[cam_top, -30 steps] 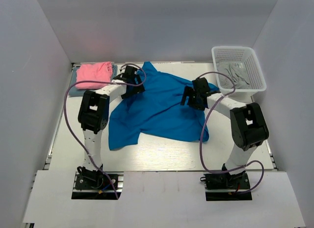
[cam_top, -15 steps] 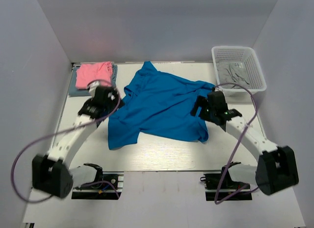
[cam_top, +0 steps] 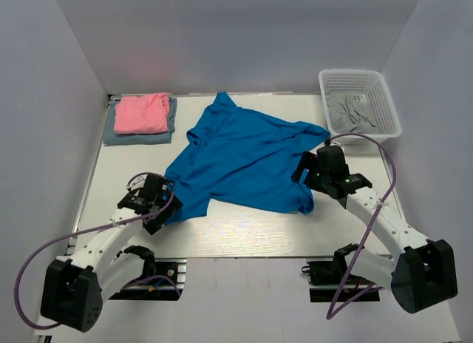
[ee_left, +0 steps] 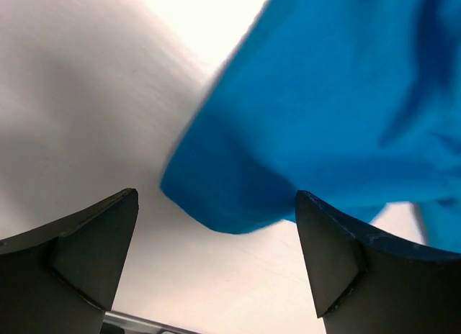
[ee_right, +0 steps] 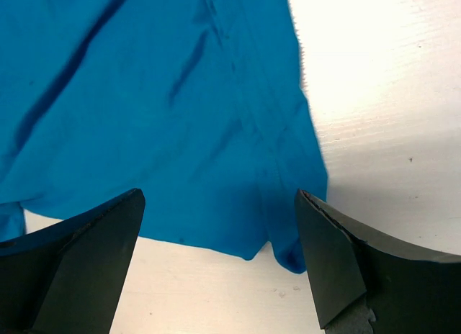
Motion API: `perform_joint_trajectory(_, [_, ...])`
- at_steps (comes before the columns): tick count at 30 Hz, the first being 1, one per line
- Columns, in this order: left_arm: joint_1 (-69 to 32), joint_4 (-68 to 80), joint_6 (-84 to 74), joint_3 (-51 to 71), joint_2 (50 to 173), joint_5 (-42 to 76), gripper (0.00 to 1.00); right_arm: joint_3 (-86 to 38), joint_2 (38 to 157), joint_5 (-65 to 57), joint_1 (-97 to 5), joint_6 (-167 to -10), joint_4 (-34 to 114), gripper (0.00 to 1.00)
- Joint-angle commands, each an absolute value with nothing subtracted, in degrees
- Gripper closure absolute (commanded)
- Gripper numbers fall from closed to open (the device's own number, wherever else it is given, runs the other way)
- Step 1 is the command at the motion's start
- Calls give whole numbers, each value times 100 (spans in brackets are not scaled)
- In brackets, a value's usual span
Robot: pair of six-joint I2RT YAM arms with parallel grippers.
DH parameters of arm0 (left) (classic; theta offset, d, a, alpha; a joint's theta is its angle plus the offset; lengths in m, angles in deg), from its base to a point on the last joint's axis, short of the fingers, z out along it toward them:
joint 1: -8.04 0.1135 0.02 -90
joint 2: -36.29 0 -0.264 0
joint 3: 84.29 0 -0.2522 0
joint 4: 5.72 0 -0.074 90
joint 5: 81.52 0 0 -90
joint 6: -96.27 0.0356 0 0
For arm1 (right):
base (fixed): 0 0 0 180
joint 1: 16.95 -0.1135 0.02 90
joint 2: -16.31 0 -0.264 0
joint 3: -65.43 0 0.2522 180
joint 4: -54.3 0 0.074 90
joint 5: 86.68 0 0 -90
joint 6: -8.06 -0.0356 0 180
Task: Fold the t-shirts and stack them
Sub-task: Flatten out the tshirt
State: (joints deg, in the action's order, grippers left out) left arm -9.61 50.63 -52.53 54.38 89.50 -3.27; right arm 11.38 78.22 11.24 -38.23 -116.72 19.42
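Observation:
The bright blue t-shirt (cam_top: 244, 154) lies spread and creased in the middle of the table. The pink t-shirt (cam_top: 142, 112) lies folded on top of the folded grey-blue t-shirt (cam_top: 118, 137) at the far left. My left gripper (cam_top: 163, 211) is open and empty, low over the table at the blue shirt's near-left corner (ee_left: 324, 118), which lies just ahead of the jaws (ee_left: 216, 269). My right gripper (cam_top: 305, 177) is open and empty above the blue shirt's near-right corner (ee_right: 166, 118), with the hem between and ahead of its jaws (ee_right: 220, 269).
A white mesh basket (cam_top: 353, 72) stands at the far right with grey cloth (cam_top: 351, 114) inside. Grey walls enclose the white table (cam_top: 244, 228) on three sides. Both arms' purple cables loop near the front edge.
Both arms pulled back from the shirt's far part. The left gripper swung down to the near-left corner; the right moved to the near-right corner. The blue shirt lies almost unchanged.

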Motion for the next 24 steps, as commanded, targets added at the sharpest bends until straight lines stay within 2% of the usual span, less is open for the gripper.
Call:
perform_joint_trajectory(1, [-1015,5260,-5542,5304,9341,-444,0,1238,7914,1334,-3813,-11657,1901,10])
perform_joint_trajectory(5, [-1016,5208,-5595,5356,9789,-445,0,1212,8020,1386,-3804,-11622,1918,10])
perform_joint_trajectory(7, [-1016,5085,-5595,5408,9790,-444,4,1221,8064,1430,-3804,-11648,1901,10])
perform_joint_trajectory(10, [-1016,4857,-5595,5514,9790,-444,21,1212,8152,1422,-3804,-11622,1919,10])
perform_joint_trajectory(11, [-1016,4700,-5595,5514,9790,-496,27,1221,8178,1439,-3787,-11613,1875,10])
perform_joint_trajectory(12, [-1016,4611,-5517,5514,9790,-497,39,1221,8213,1422,-3804,-11613,1866,10])
perform_joint_trajectory(14, [-1016,4322,-5464,5514,9843,-497,55,1212,8222,1474,-3787,-11595,1761,10])
perform_joint_trajectory(16, [-1077,4049,-5148,5514,9912,-497,77,1265,8222,1597,-3796,-11604,1638,10])
perform_joint_trajectory(17, [-1077,3987,-5086,5514,10009,-427,92,1247,8318,1737,-3795,-11630,1481,10])
perform_joint_trajectory(18, [-1077,3986,-5025,5392,10071,-427,100,1195,8371,1860,-3795,-11630,1401,10])
perform_joint_trajectory(24, [-1077,4039,-4910,5268,10037,-734,100,1474,8521,1512,-3813,-11631,996,10])
